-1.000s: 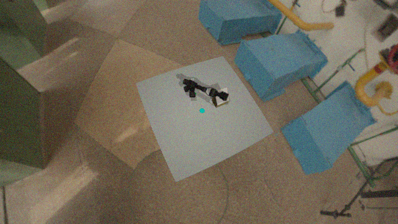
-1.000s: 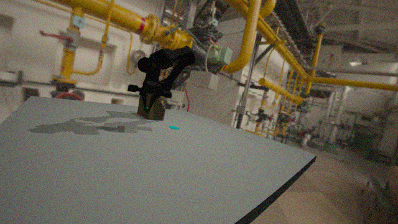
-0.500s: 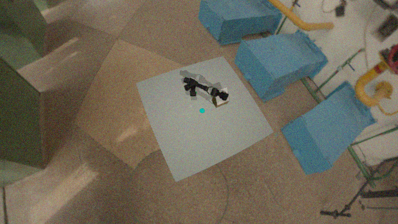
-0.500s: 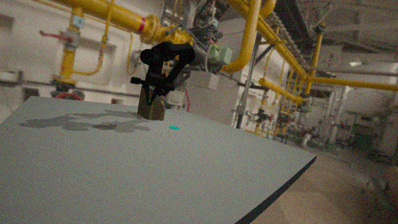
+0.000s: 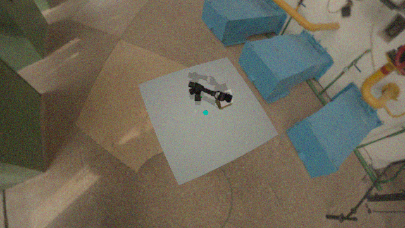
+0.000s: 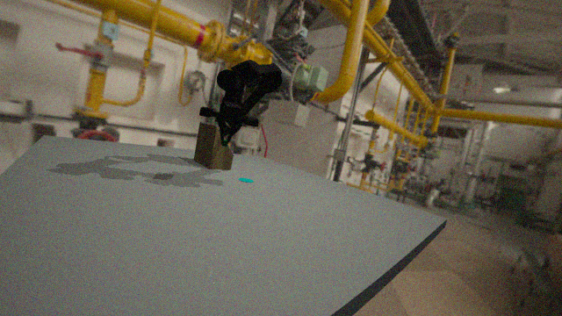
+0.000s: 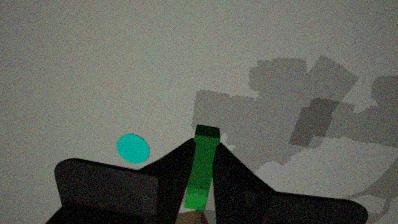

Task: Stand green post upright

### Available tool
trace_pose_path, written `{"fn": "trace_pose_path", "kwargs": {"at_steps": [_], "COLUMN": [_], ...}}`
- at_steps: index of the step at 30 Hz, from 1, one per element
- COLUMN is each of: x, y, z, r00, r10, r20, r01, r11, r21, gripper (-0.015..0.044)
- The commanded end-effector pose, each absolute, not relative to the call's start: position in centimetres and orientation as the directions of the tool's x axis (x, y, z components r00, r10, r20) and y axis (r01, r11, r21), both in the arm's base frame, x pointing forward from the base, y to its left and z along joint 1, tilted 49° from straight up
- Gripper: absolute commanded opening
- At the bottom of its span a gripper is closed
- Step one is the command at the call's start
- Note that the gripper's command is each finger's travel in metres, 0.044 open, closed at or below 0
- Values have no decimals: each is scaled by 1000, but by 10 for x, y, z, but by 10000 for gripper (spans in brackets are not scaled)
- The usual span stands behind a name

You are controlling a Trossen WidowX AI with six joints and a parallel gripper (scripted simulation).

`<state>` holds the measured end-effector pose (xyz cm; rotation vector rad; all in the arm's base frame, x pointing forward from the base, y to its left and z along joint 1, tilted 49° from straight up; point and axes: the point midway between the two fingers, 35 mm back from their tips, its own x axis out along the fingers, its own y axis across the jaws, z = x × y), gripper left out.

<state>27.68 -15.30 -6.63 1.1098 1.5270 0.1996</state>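
Observation:
The green post (image 7: 202,165) (image 6: 225,143) is gripped between the fingertips of my black gripper (image 7: 206,143) (image 6: 225,140), which is shut on it. In the wrist view its dark end face points up the picture and its length runs back between the fingers. The gripper and post are above the table, clear of its surface. The post's exact tilt is hard to tell. The cyan circle (image 5: 205,113) (image 6: 246,180) (image 7: 133,148) lies flat on the table, uncovered. It is left of the fingertips in the wrist view and right of and below them in the exterior view.
A brown block (image 6: 205,149) (image 5: 219,104) stands on the table near the arm's base; part of it shows at the wrist view's bottom edge. The pale grey table (image 5: 190,152) (image 6: 176,254) carries the arm's shadows. Blue boxes (image 5: 285,60) stand beyond its edge.

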Motion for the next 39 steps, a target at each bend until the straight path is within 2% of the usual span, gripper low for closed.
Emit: {"fn": "trace_pose_path", "kwargs": {"at_steps": [1,39], "x": [276,256], "y": [-145,-70], "z": [-55,31], "r00": [130,128], "r10": [724,730], "r20": [-677,-671], "r01": [548,736], "r11": [516,383], "r21": [658,558], "gripper": [23,23]}}
